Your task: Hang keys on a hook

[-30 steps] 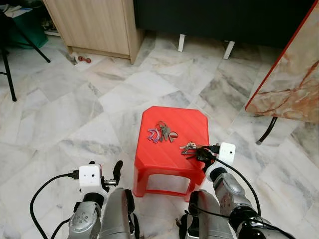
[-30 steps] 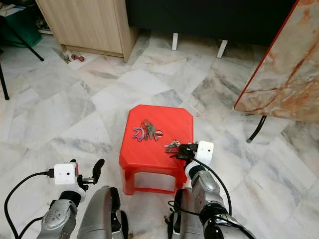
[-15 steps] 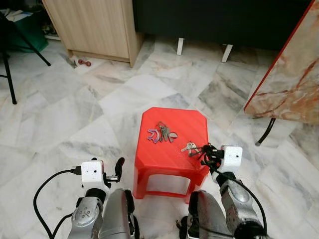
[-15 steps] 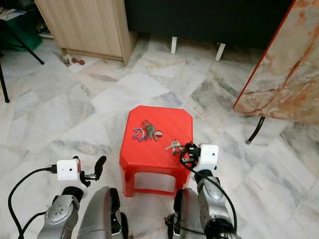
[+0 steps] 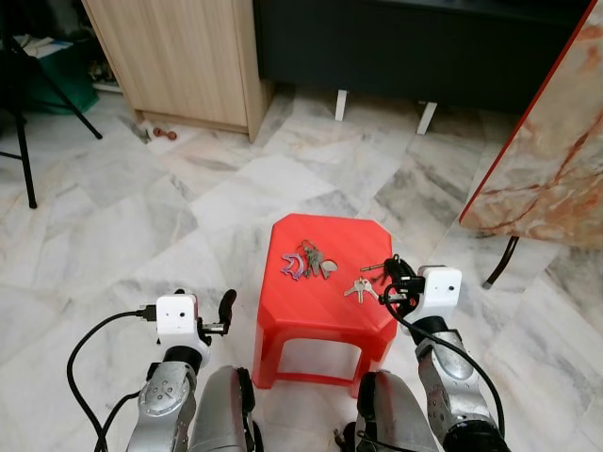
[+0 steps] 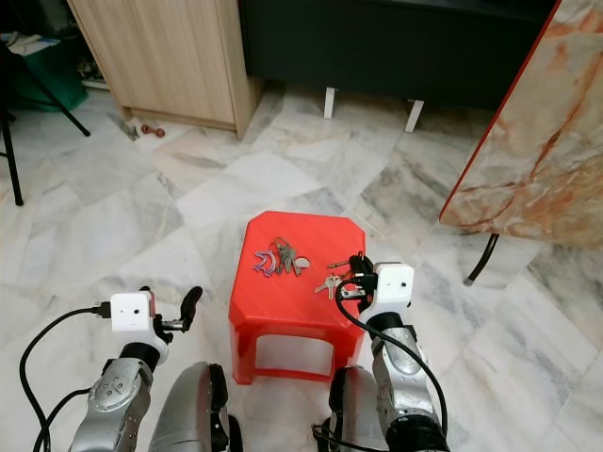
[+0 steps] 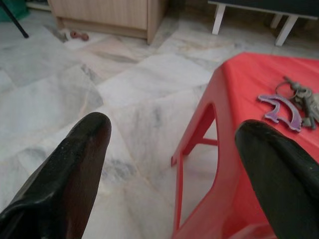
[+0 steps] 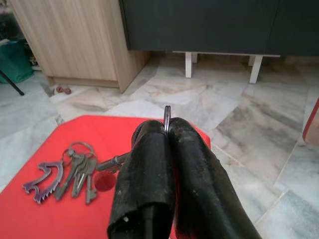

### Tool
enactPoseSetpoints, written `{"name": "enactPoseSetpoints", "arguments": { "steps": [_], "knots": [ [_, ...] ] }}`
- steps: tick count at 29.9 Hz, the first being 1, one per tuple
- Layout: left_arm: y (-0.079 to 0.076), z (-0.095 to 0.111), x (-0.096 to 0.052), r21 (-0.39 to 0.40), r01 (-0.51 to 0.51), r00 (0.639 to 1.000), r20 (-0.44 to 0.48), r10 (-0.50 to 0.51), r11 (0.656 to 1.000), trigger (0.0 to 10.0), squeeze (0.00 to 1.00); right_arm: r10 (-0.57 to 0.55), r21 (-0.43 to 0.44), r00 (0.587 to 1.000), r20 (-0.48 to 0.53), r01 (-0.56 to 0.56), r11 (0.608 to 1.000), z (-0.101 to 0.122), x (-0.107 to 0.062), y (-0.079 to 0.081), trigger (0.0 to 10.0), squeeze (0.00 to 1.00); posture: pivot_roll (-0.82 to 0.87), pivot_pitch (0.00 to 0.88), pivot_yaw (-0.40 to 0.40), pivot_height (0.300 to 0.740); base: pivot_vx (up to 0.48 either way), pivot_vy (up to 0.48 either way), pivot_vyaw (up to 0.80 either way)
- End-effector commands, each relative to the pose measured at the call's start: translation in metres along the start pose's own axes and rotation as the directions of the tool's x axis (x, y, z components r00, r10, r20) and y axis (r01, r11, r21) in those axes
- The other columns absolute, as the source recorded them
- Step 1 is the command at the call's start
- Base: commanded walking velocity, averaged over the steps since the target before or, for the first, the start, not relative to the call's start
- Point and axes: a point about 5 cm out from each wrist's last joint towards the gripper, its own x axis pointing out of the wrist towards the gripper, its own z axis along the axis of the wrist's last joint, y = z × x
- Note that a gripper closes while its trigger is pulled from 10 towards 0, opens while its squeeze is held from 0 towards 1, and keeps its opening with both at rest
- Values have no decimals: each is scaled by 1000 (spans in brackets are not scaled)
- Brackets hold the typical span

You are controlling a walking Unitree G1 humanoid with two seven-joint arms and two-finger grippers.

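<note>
1. Two bunches of keys are in play at the red stool (image 5: 320, 301): the right gripper (image 5: 394, 278) is clenched on the ring of the small key bunch (image 5: 358, 288), whose ring edge pokes up between the pressed-together fingertips (image 8: 149, 137) in the right wrist view, while the second key bunch (image 5: 306, 261) with its purple tag (image 8: 44, 180) lies flat near the middle of the stool top.

2. A second ago the small bunch lay on the stool's right edge with the right gripper low beside it. Now that gripper sits higher but the keys still lie on the red surface, so the pick-up appears not yet done.

3. The left gripper (image 5: 226, 309) hovers beside the stool's left side with its fingers spread wide and nothing between them, much as it did a second ago.

4. The whole head view has shifted, showing more of the wooden cabinet (image 5: 179, 52) and the dark unit (image 5: 415, 42) behind, so the robot seems to be straightening up.

5. No hook can be made out in any view. The likely next need is to lift the keys clear, then turn or walk to find one, carrying the ring steadily, since the grip is only on its thin edge.
</note>
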Motion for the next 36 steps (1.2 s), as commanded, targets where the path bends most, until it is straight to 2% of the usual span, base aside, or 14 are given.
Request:
{"name": "enactPoseSetpoints", "arguments": {
  "steps": [1, 10, 19, 24, 28, 36],
  "knots": [
    [0, -4, -1, 18, 0, 1000, -15, 0, 1000, 10000, 0, -19, 4, 1000, -11, 19, 1000, -2, -4, -3, 10000, 0, 85, 106, -38, 628, 0, 0, 0],
    [-1, -5, -1, 16, 11, 1000, -10, -11, 1000, 10000, 0, -25, 12, 1000, -9, 25, 1000, -2, -4, -2, 10000, 0, 85, 88, -31, 678, 0, 0, 0],
    [-3, -4, 1, 17, 20, 1000, -1, -20, 1000, 10000, 0, -30, 18, 999, -20, 31, 999, -3, -4, 0, 10000, 0, 90, 112, -29, 738, 0, 0, 0],
    [-2, -4, 0, 14, 18, 1000, 1, -18, 1000, 10000, 0, -34, -7, 998, -53, 34, 999, -7, -5, 1, 10000, 0, 92, 115, -28, 740, 0, 0, 0],
    [-2, -3, -1, 4, 16, 1000, 10, -16, 1000, 10000, 0, -40, 11, 998, -43, 40, 999, -7, -5, 1, 10000, 0, 92, 115, -28, 740, 0, 0, 0],
    [-2, -2, 0, -1, 16, 1000, 15, -16, 1000, 10000, 0, -51, -4, 997, -56, 51, 999, -8, -5, 0, 10000, 0, 89, 128, -27, 740, -275, 0, 0]
  ]
}}
